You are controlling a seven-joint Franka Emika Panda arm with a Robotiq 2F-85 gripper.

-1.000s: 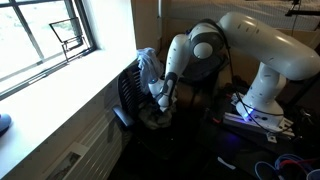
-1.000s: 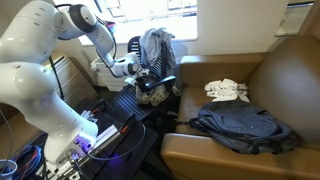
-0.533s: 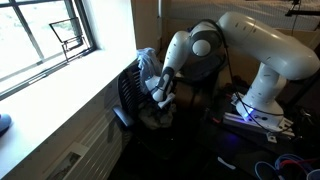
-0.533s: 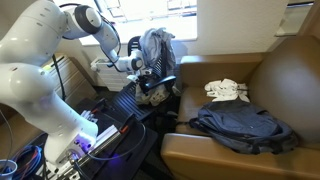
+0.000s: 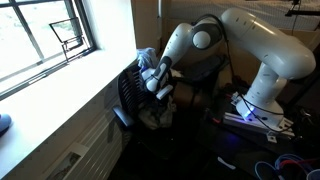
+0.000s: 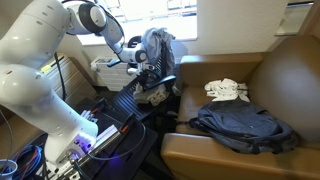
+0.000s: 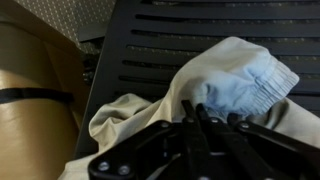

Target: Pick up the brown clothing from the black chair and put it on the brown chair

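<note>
Half of the task at most is complete: the gripper (image 7: 205,118) pinches a fold of the brown clothing (image 7: 140,105), which is not yet clear of the black chair (image 7: 200,40). Transfer to the brown chair (image 6: 285,75) is not yet done.

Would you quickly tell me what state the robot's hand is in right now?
Hand: closed on the beige-brown clothing, fingers pinched into the fabric above the black chair.
</note>
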